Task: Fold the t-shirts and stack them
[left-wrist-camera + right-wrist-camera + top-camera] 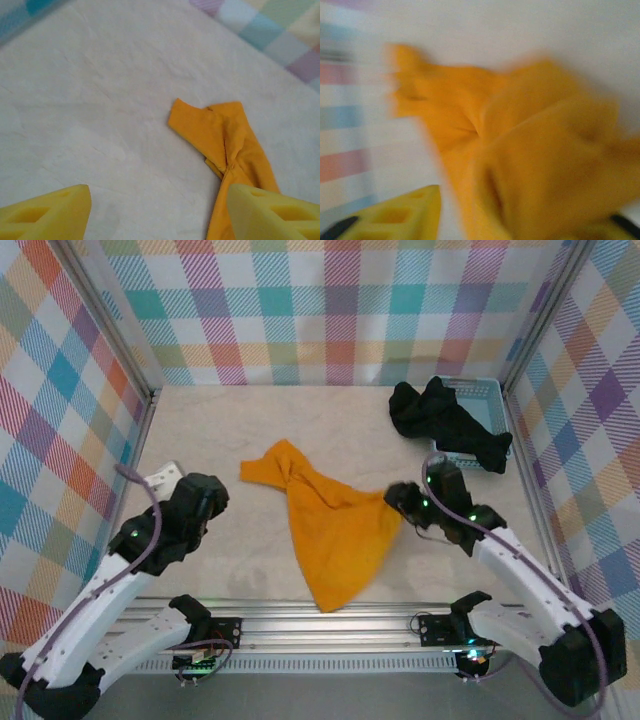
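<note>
Blur smears the orange shirt (530,150), which covers one finger of the right end effector (520,220); its grip is unclear.

Two robot arms are seen from above. The left arm (95,605), at seven o'clock, and the right arm (535,585), at five o'clock, are built of white rounded shells joined by black motor housings. A lilac-grey cable (128,473) is looped along each arm. Small green lights (133,536) are dotted on the black joints. Black bases (202,622) are bolted to a silver slotted rail (330,625) at six o'clock. The left gripper (160,212) and right gripper (404,502) are fitted with bright yellow fingers (45,215), moulded with recessed pockets.
</note>
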Motion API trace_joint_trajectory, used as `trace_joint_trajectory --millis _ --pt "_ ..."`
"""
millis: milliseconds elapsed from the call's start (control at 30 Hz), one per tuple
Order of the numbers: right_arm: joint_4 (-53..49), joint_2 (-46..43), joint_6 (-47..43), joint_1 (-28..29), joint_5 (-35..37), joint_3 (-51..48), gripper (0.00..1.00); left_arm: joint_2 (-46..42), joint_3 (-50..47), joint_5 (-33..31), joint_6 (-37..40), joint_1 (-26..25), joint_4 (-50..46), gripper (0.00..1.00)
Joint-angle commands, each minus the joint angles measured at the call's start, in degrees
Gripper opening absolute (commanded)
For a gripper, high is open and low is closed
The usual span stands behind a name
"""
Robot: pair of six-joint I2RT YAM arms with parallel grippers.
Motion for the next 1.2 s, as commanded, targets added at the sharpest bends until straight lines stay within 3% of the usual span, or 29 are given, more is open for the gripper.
trace_joint_trajectory --millis 0,133,200,267,433,600,700,833,933,1033,1133,1167 --pt "-9.87 -2.78 0.77 -1.45 3.09 -3.47 0.58 3.08 -2.42 9.96 2.18 -0.31 7.26 0.71" --pt "-17.05 -7.28 -7.77 1.88 11.54 -0.09 0.65 9.38 -4.14 18.64 3.01 -0.2 11.48 0.67" --pt "-18.75 -6.04 -10.69 6.74 14.31 2.46 0.66 13.93 -4.1 22.62 2.96 -0.07 13.35 0.65" --pt "-19.48 -2.96 -12.14 15.89 19.04 4.36 0.65 18.58 -3.98 25.75 1.78 0.35 14.82 0.65" --pt "-19.51 9.04 -10.05 38.24 28.43 9.09 0.67 24.74 -4.73 26.46 -1.67 3.3 15.99 0.62" --pt "-11.43 23.88 -16.04 50.6 25.7 15.27 0.68 26.99 -5.95 34.0 -2.14 12.78 19.34 0.62" --pt "-6.6 32.45 -17.82 51.91 19.15 17.36 0.68 28.29 -4.75 35.69 -1.57 14.7 19.54 0.61" --pt "-1.26 37.06 -19.08 52.01 12.48 18.07 0.63 28.03 -4.78 35.49 -1.44 14.75 19.3 0.61" --pt "-3.69 41.35 -20.36 52.01 10.47 21.31 0.53 27.84 -5.29 34.76 -1.3 14.79 19.04 0.61" --pt "-8.15 46.18 -20.53 51.92 11.34 23.94 0.32 28.07 -5.62 34.42 -1.24 14.88 19.76 0.63" --pt "-7.88 42.56 -19.5 51.08 15.34 21.36 0.0 30.76 -4.88 35.04 -0.1 15.92 22.99 0.76" --pt "-8.23 39.88 -19.51 50.42 16.85 20.65 0.0 33.11 -4.16 36.05 -0.08 16.96 24.53 0.77"
